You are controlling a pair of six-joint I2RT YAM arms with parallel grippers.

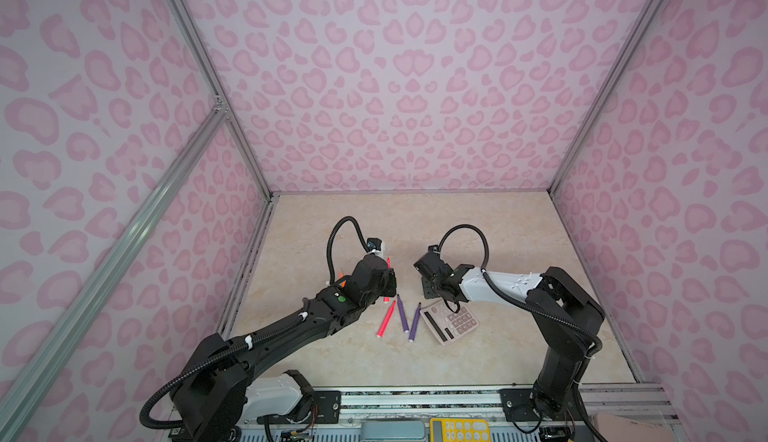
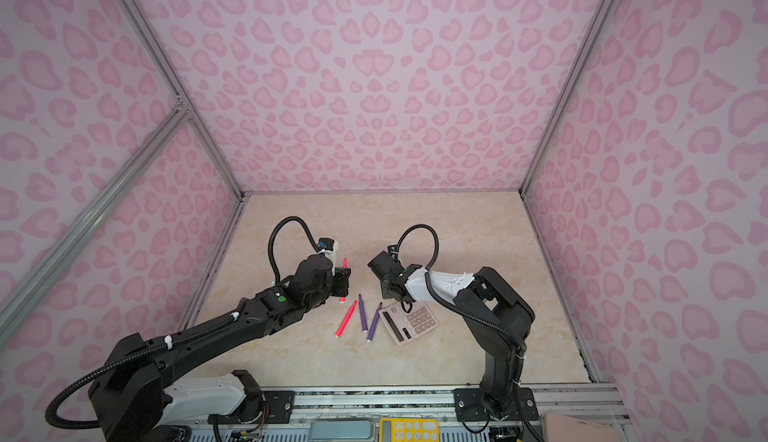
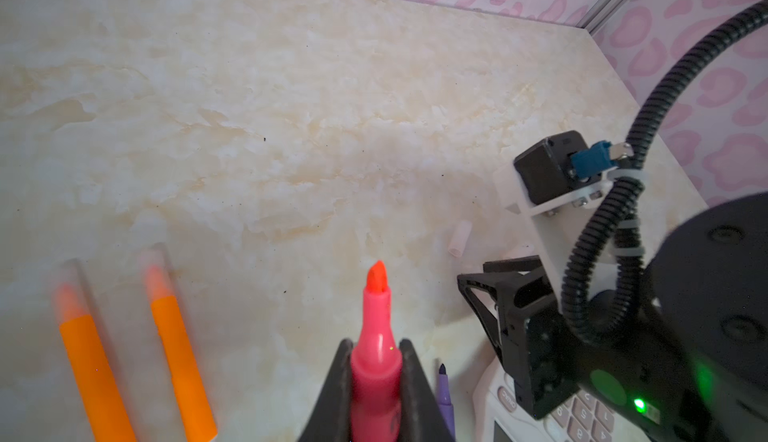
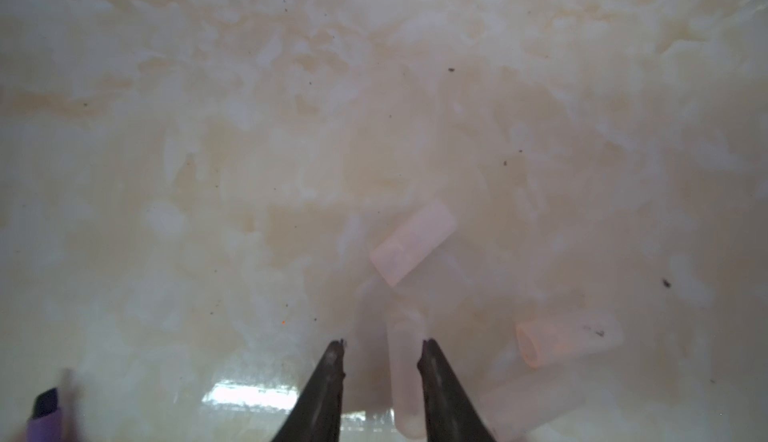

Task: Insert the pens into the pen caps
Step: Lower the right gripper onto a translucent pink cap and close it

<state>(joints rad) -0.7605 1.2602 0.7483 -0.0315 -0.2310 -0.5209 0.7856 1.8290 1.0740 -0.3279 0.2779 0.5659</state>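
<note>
Left gripper (image 3: 376, 342) clamps your pink pen (image 3: 376, 315), tip free for capping.
In a top view, loose pens (image 1: 402, 315) wait at five o'clock of that grip. Right wrist: right gripper (image 4: 382, 342), jaws apart, straddles a clear cap (image 4: 405, 377) so you can pinch it square.

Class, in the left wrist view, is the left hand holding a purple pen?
No, the left hand clamps a pink-red pen whose tip is bare.

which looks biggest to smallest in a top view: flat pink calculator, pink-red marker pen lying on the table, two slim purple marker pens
1. flat pink calculator
2. pink-red marker pen, middle purple marker pen, purple marker pen by the calculator: lengths look alike, so tied
</note>
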